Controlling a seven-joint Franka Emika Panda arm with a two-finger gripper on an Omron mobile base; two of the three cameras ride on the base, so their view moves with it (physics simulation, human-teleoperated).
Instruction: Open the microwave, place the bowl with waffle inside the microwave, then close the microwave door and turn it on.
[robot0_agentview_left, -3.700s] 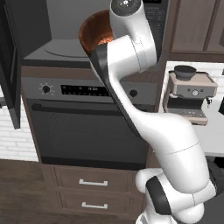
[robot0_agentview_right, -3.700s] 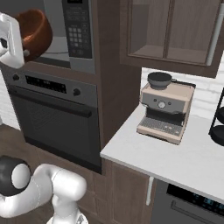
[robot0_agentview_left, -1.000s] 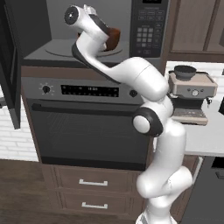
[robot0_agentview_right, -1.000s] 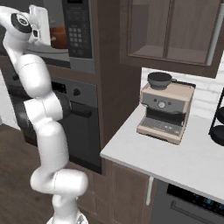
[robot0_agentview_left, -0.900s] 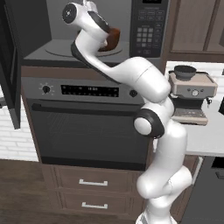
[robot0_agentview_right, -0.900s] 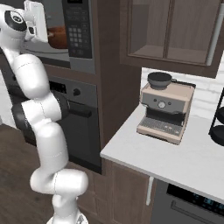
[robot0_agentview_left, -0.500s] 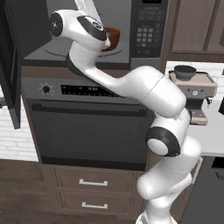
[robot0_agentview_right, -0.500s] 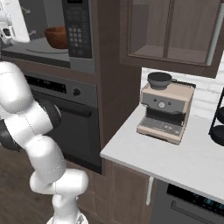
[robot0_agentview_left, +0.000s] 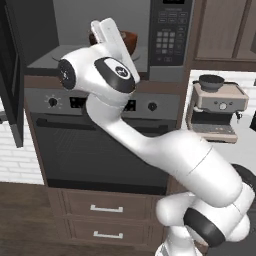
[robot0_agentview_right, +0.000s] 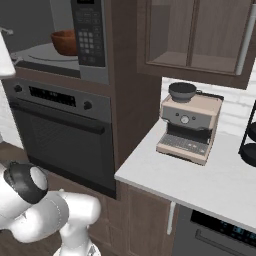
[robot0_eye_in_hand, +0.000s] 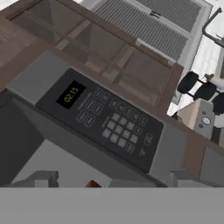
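The round reddish-brown wooden bowl (robot0_agentview_right: 65, 42) sits on the glass plate inside the big grey-black microwave (robot0_agentview_right: 90, 65), which looks like the right spot for warming it, and nothing is held between the robot's two small grey fingers (robot0_eye_in_hand: 43, 178), which stand wide apart and empty in front of the hole. The bowl is just past the fingers, deeper in, with the dark button panel (robot0_eye_in_hand: 107, 120) off to one side of them. The wide dark glass microwave door (robot0_agentview_left: 12, 75) hangs open at the far left edge, so I think the hand has room to back out and go around to push it shut.
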